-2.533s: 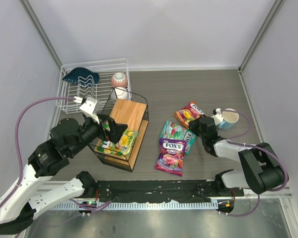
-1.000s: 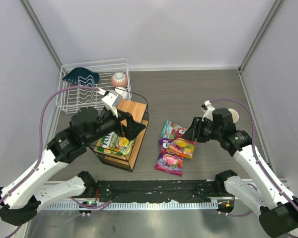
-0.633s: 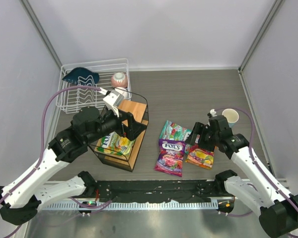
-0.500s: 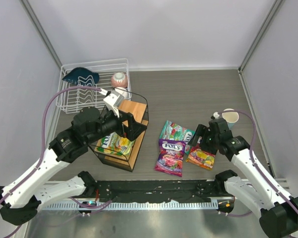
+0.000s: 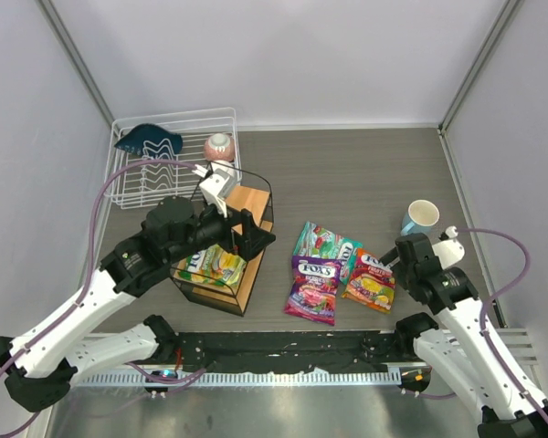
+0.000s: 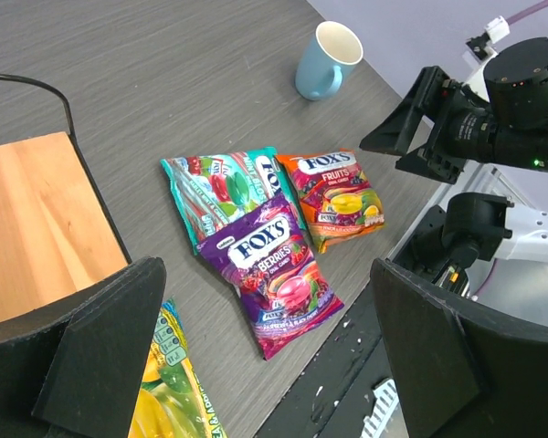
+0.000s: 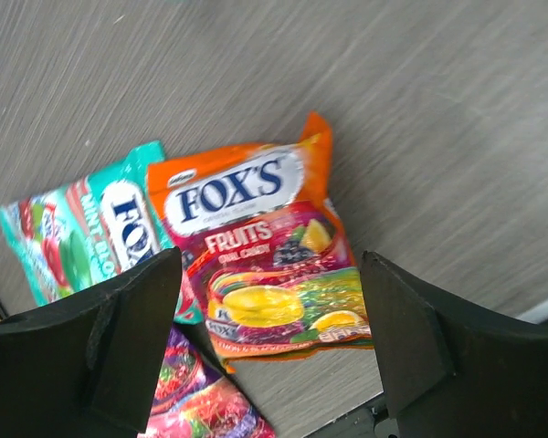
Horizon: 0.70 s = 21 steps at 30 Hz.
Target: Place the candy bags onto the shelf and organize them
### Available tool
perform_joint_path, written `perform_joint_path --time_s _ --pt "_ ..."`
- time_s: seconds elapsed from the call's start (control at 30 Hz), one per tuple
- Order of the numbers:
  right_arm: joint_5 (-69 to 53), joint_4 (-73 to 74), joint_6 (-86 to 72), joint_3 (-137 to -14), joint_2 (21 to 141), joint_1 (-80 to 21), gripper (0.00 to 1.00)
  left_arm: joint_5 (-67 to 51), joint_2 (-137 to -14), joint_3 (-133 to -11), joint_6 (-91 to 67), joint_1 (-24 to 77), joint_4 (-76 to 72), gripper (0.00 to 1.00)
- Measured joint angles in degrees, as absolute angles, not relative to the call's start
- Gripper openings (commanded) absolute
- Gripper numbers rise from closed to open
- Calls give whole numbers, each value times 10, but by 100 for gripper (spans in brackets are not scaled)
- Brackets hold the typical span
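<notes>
The grey wood-grain bench (image 5: 347,173) carries everything. The left arm (image 5: 82,301) reaches from the near left corner over the shelf. The right arm (image 5: 475,328) stands bent at the near right.

A white wire dish rack (image 5: 132,187) sits at the far left. Just beside it, nearer the middle, stands the shelf (image 5: 247,205), set at a slant with its wooden top board bare.

The left gripper (image 5: 256,233) hovers above the right end of the shelf. Its jaws are spread wide and hold nothing. The yellow-green bag (image 5: 210,266) lies flat on the lower board, below and to the left of this gripper, with its long axis along the board.

The other three bags lie flat on the bench, clustered right of the shelf. The teal bag (image 5: 318,242) is farthest back, with its long axis slanting from far left to near right. The purple bag (image 5: 312,290) overlaps its near edge and runs near to far, with the logo end away from the arms. The orange bag (image 5: 370,283) lies on the right, touching the teal bag's corner. It also runs near to far, with the logo at the far end.

The right gripper (image 5: 404,254) hangs released just right of and above the orange bag, clear of it. In the wrist view the bag shows between its parted fingers (image 7: 119,338).

A blue mug (image 5: 420,217) stands upright beyond that gripper.
</notes>
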<state>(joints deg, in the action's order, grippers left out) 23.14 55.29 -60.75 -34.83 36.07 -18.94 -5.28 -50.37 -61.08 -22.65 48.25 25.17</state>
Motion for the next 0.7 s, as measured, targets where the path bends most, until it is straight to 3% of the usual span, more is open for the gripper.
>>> perform_joint_path --time_s 0.3,0.6,0.7 --pt "267 570 -698 -305 359 -189 85 -62 -514 -610 -227 482 241 100" --pt "221 477 -689 -224 397 -189 85 -62 -514 -601 -227 482 237 100" --pt "195 427 -682 -197 382 -189 81 -62 -514 -599 -227 482 237 100"
